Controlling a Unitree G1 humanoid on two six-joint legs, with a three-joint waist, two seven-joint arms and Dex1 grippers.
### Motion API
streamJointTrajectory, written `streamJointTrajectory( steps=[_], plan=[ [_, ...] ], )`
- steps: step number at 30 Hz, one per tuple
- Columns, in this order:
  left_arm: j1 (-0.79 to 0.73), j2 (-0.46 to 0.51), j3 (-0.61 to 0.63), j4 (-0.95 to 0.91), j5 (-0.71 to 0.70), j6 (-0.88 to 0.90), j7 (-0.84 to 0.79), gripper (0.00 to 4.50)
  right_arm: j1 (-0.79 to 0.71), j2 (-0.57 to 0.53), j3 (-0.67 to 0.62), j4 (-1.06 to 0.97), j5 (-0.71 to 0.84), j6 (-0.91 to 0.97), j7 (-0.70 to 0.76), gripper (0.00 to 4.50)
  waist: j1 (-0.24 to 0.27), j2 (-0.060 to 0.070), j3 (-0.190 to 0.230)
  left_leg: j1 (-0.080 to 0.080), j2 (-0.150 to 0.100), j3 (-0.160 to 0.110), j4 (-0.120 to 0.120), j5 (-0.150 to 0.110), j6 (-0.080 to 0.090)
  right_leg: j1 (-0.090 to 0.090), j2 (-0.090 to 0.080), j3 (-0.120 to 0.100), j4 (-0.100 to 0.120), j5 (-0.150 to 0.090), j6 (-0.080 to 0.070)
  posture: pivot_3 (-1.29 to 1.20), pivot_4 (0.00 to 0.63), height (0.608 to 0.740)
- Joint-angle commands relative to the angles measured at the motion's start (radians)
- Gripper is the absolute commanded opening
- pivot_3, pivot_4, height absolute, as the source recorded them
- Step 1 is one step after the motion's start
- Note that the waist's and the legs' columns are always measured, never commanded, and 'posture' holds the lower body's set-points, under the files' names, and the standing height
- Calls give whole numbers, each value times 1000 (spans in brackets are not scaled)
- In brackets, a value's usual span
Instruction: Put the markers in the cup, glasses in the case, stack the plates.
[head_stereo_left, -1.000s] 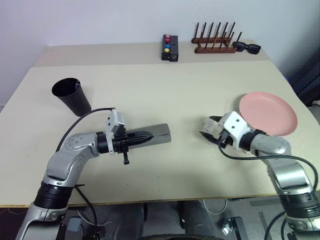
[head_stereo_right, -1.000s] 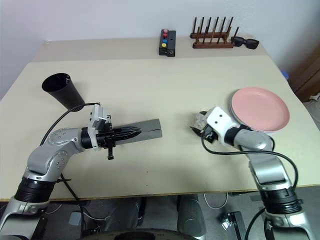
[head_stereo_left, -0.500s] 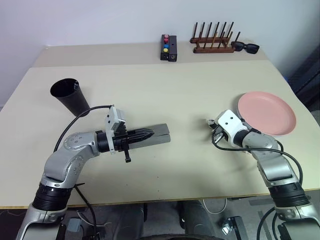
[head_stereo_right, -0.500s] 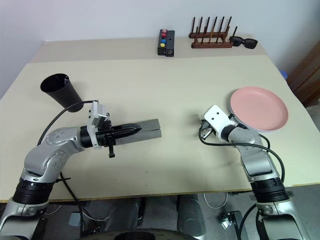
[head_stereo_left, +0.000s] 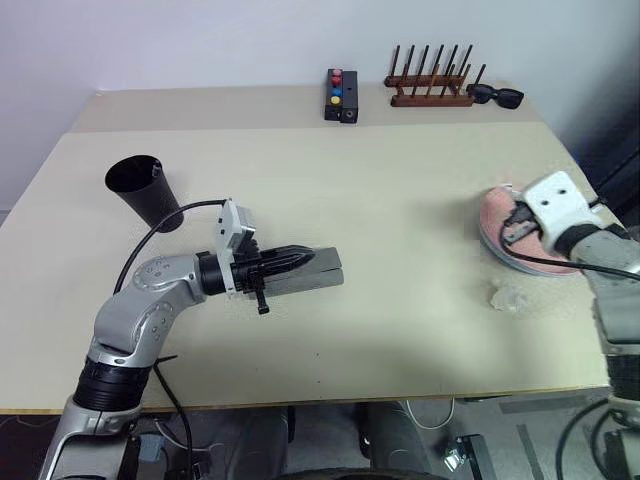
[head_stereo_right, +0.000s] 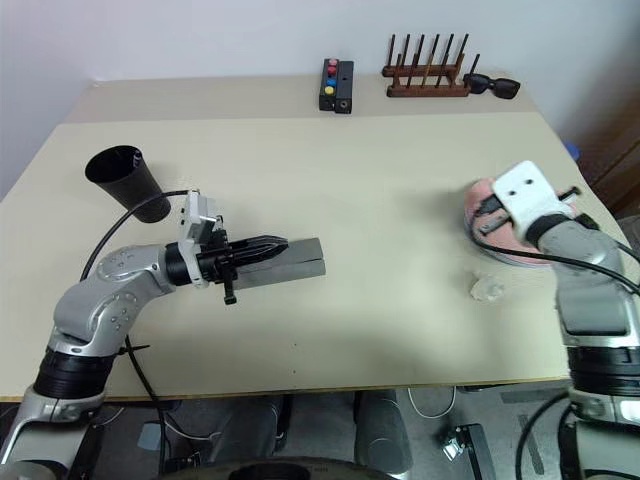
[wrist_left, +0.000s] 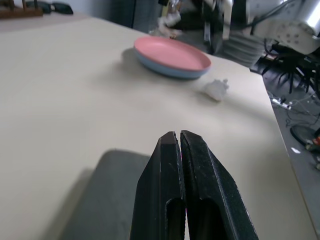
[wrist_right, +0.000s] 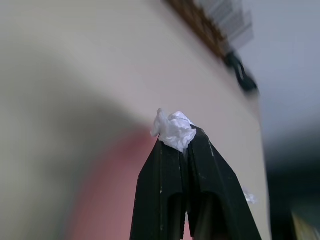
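Note:
The grey case (head_stereo_left: 322, 276) lies closed at the table's middle left. My left gripper (head_stereo_left: 314, 258) is shut and empty, its tips just over the case's lid. The black cup (head_stereo_left: 141, 190) stands behind it at the left, with a slim dark tip at its rim; the markers are otherwise hidden. The glasses are at the back. At the right, the pink plate (wrist_left: 170, 52) rests on the light blue plate (wrist_left: 162, 68). My right gripper (wrist_right: 176, 142) hangs over them, shut on a crumpled white wad (wrist_right: 174, 129).
A second white wad (head_stereo_left: 510, 297) lies on the table in front of the plates. At the back stand a wooden peg rack (head_stereo_left: 430, 92), black sunglasses (head_stereo_left: 496, 95) and a small black box with coloured buttons (head_stereo_left: 340, 97).
My right gripper closed on a white wad near the table's middle right, then swung right and up over the plates. The left gripper has stayed over the case.

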Motion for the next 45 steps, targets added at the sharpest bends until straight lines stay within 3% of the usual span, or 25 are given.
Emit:
streamJointTrajectory(
  steps=[1,4,9,13,19,30,37,42,45],
  plan=[
    [-27,-9,5,-32,-24,10,3,63,-5,-10,-24,46,5,-25,-10,14,-8,1,0,0,0,0,0,0,0,0,0,0,0,0,0,0,150,734],
    [-34,-15,4,-42,-25,24,11,63,-6,-19,-29,89,3,-45,-14,914,-10,1,0,1,0,1,0,0,0,0,0,1,1,0,0,0,150,734],
    [-26,-14,13,-56,-31,38,13,63,21,-37,-58,68,13,-76,-10,3369,-3,1,0,1,0,1,0,0,0,0,0,1,1,0,0,0,150,734],
    [-25,-14,13,-40,-26,31,2,63,67,-29,-131,3,116,-107,65,3369,0,1,0,0,0,1,0,0,0,0,0,0,0,0,0,0,150,734],
    [-23,-26,-2,13,-4,-12,-41,63,341,-31,-215,-244,324,-1,307,3369,1,1,0,1,0,-1,0,-1,1,2,0,-1,-1,-1,1,0,150,734],
    [-40,-31,-11,-2,-12,14,-47,63,469,-15,-184,-225,302,54,303,3369,1,1,0,2,0,-1,2,-1,1,3,0,-1,-1,-1,1,0,150,734],
    [-45,-30,-5,-17,-21,39,-40,63,458,-17,-172,-202,305,31,309,28,1,1,0,2,0,-1,1,-1,1,3,0,-1,-1,-1,1,0,150,734],
    [-40,-31,-4,-9,-15,31,-45,63,436,-14,-182,-240,332,-5,329,28,1,1,0,2,0,-1,1,-1,1,3,0,-1,-1,-1,1,0,150,734],
    [-34,-31,-4,3,-6,16,-52,63,330,4,-213,-247,366,-15,285,28,-5,1,0,2,0,0,1,-1,1,3,0,-1,-1,-1,1,0,150,734]
  ],
)
